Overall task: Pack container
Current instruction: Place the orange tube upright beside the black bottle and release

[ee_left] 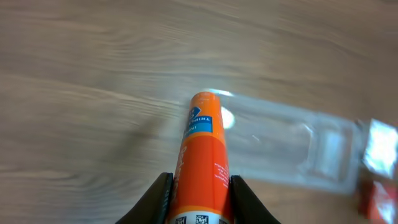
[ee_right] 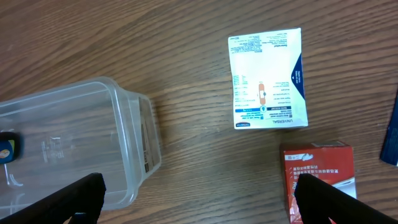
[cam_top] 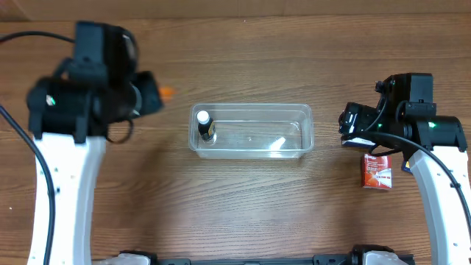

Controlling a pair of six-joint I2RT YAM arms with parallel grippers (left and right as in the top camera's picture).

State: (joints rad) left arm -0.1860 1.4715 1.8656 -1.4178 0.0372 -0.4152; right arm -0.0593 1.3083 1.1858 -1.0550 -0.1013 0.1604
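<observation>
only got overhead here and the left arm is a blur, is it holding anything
Observer: Yes. The left wrist view shows the left gripper shut on an orange tube with a blue label.
Operator: whats hidden next to the red box on the right
Observer: A white and blue box lies flat on the table, apart from the red box.
Operator: right gripper open
Observer: Open wide, with nothing between its jaws.

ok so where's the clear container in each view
overhead: container, centre of the table.
left wrist: container right of centre, blurred, beyond the orange tube.
right wrist: container lower left, one end only.
shared landmark: red box, right of the container overhead, lower right in both wrist views.
</observation>
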